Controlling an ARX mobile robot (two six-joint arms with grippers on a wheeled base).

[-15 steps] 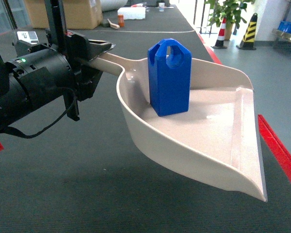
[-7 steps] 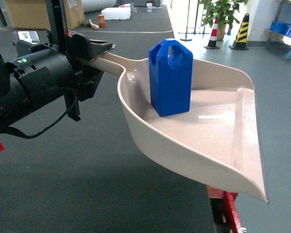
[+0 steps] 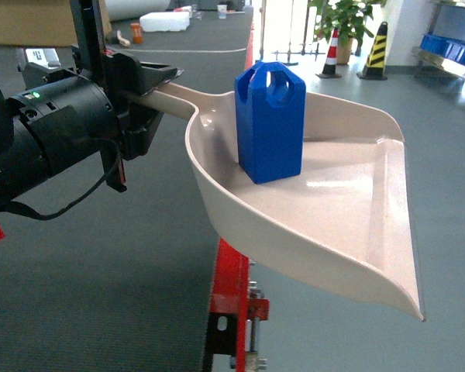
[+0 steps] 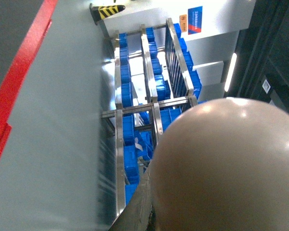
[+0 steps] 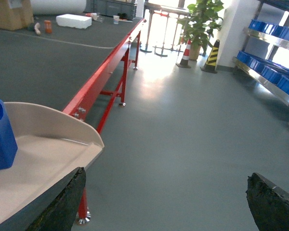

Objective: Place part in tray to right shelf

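The small bright-blue plastic block (image 3: 270, 122) is standing upright in the big beige plastic scoop (image 3: 349, 232). The left tool (image 3: 143, 97) is gripping the handle, fingertips hidden. The right tool (image 5: 166, 202) is gaping wide, holding nothing.

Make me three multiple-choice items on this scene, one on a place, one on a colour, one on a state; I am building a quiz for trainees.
1. Where does the part stand?
A. in the tray
B. on the floor
C. on the shelf

2. What colour is the table's edge?
A. yellow
B. red
C. green

3. How does the right gripper stand?
A. shut on the part
B. shut on the handle
C. open, holding nothing

Answers: 1 A, the blue block sits upright on the tray's floor. 2 B, the frame shows red. 3 C, its fingers are spread wide over bare floor.
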